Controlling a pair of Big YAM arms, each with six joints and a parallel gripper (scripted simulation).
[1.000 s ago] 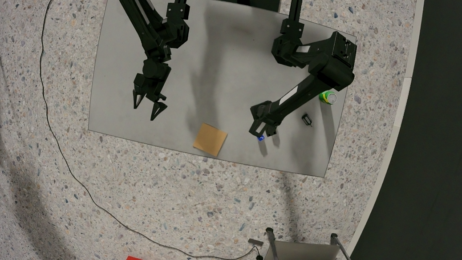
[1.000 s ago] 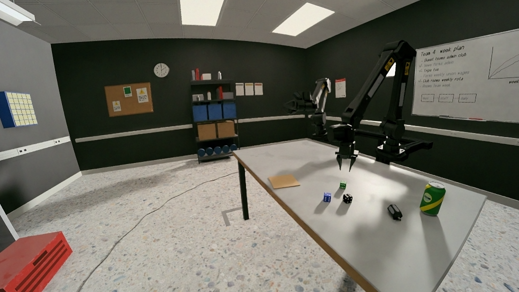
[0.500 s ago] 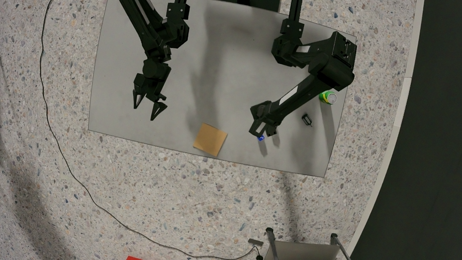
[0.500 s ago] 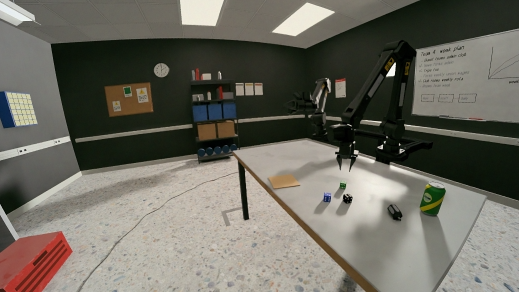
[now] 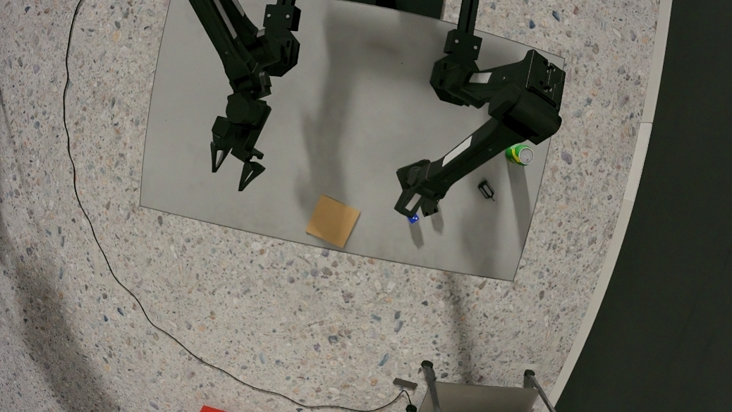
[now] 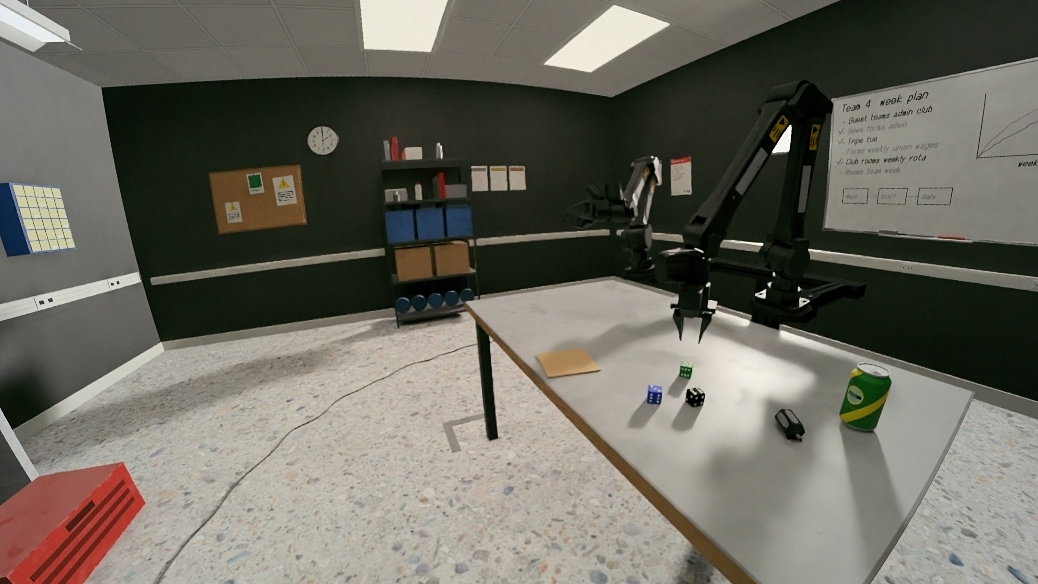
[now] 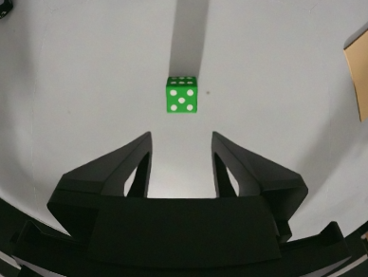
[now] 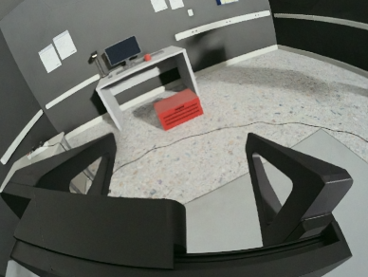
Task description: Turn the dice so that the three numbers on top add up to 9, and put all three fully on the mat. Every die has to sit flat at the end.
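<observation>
green die, left gripper
my left gripper [image 5: 417, 212] [image 6: 691, 339] [image 7: 181, 138], half-parted around nothing, hovers above the green die [image 6: 685, 370] [image 7: 181, 99], slightly to one side.

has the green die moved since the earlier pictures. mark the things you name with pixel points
No, the green die [image 6: 685, 369] [image 7: 181, 98] sits in the same spot relative to the tan mat [image 6: 568, 363] [image 5: 333, 221] in the exterior view.
</observation>
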